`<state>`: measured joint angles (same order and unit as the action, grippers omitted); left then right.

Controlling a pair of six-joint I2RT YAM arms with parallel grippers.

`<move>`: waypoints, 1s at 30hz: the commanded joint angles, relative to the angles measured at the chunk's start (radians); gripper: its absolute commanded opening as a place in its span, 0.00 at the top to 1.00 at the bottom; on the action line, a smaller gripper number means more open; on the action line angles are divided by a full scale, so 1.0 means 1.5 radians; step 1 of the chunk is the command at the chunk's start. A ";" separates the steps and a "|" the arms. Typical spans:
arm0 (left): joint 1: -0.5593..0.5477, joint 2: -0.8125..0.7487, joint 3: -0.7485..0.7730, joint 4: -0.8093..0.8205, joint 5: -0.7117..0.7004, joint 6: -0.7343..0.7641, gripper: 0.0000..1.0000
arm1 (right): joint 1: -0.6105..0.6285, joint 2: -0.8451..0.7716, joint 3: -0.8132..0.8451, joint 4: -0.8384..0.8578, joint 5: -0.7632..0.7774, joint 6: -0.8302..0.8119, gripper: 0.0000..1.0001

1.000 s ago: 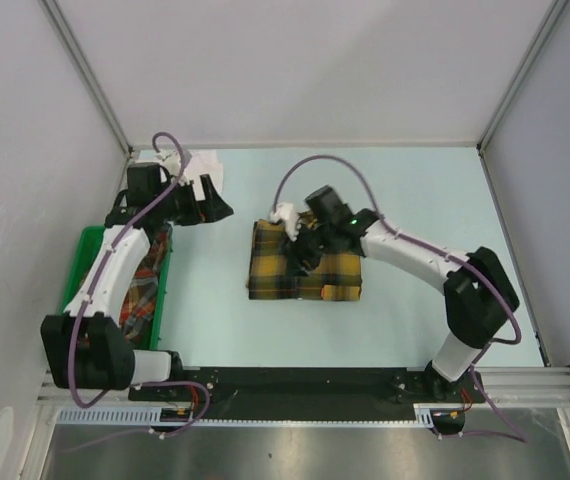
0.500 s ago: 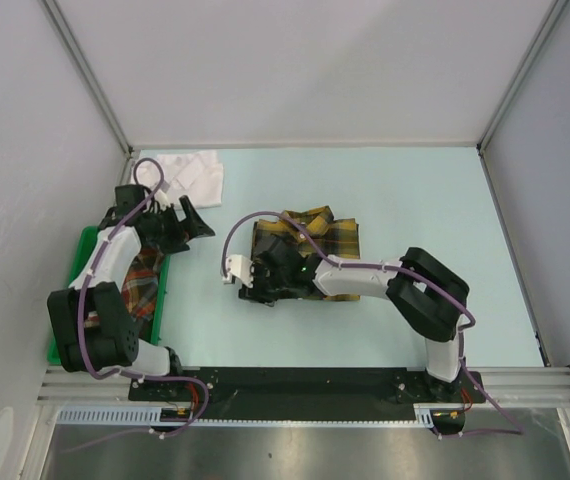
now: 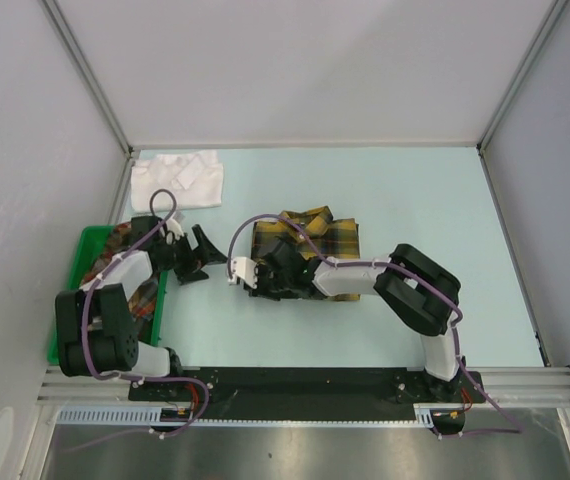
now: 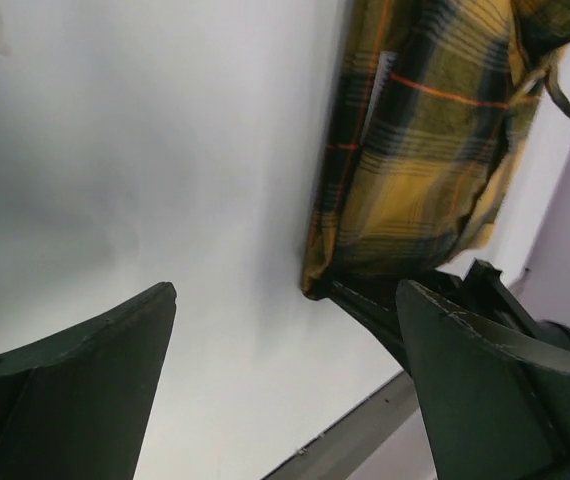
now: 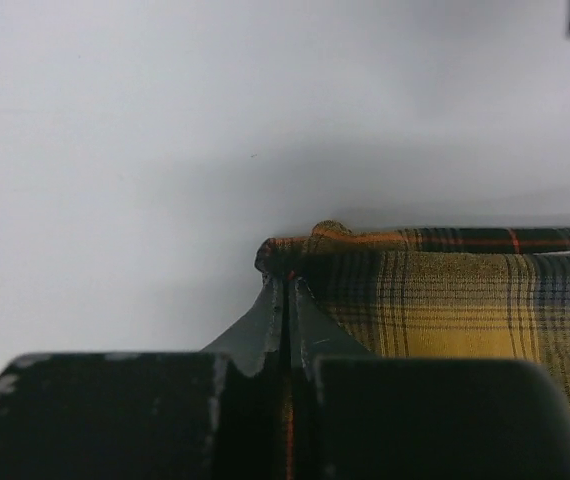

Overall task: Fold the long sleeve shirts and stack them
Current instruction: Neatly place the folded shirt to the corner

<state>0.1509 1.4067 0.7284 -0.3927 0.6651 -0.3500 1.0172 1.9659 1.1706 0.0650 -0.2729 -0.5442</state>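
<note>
With the right arm hiding its lower-left part in the top view, the folded yellow-and-black plaid shirt [image 3: 315, 240] lies mid-frame on the surface [image 3: 415, 200], its corner pinched between the closed right fingers [image 5: 270, 320], while the left fingers [image 4: 485, 380] gape wide and empty just to its left.

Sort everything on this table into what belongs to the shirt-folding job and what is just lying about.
Belongs to the job:
- yellow plaid shirt, its corner pinched in the right hand
- white shirt, folded at the far left corner
- red plaid shirt, in the bin
- green bin

Just lying about:
- table
</note>
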 commanded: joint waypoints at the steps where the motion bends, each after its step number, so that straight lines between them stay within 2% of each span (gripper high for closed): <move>1: -0.024 -0.010 -0.040 0.143 0.108 -0.073 0.03 | -0.039 -0.056 0.019 0.015 -0.065 0.031 1.00; 5: -0.069 0.048 -0.029 0.242 0.157 -0.134 0.01 | -0.055 -0.081 0.021 0.005 -0.116 0.026 1.00; 10: -0.139 0.126 0.009 0.348 0.167 -0.220 0.01 | -0.073 -0.089 0.033 -0.009 -0.139 0.032 1.00; 17: -0.176 0.239 0.037 0.358 0.154 -0.282 0.01 | -0.082 -0.109 0.051 -0.022 -0.156 0.051 1.00; 27: -0.206 0.310 0.034 0.491 0.167 -0.393 0.07 | -0.079 -0.091 0.085 0.001 -0.130 0.074 1.00; 30: -0.204 0.317 0.049 0.446 0.178 -0.382 0.05 | -0.087 -0.089 0.093 0.003 -0.124 0.072 1.00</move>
<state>-0.1505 1.8584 0.7746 0.2749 0.9188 -0.8986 0.8989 1.8530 1.2476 0.0101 -0.4698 -0.4450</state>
